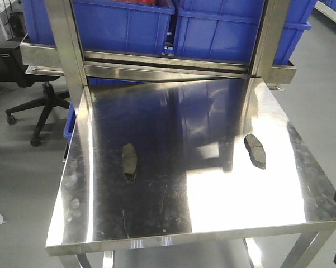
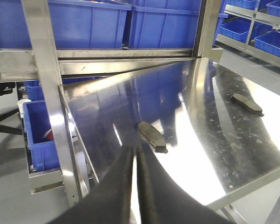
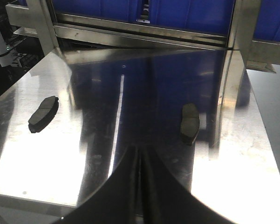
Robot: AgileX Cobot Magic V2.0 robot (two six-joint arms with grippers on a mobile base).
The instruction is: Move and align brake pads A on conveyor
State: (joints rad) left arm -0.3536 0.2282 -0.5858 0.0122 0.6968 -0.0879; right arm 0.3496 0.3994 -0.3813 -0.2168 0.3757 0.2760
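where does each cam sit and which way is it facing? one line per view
Front: raised at the near edge of the steel table, looking down and ahead at the left pad, right pad and blue bins; no hand clearly shows.
Left wrist: off the near left corner, facing ahead-right; left hand shut at bottom centre.
Right wrist: at the near edge, facing straight ahead; right hand shut at bottom centre.
Shared: all three see both pads and the bins.

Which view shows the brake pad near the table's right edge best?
Right wrist: the brake pad lies closest and fairly central. Front view shows it smaller; left wrist shows it distant, near the frame's edge.
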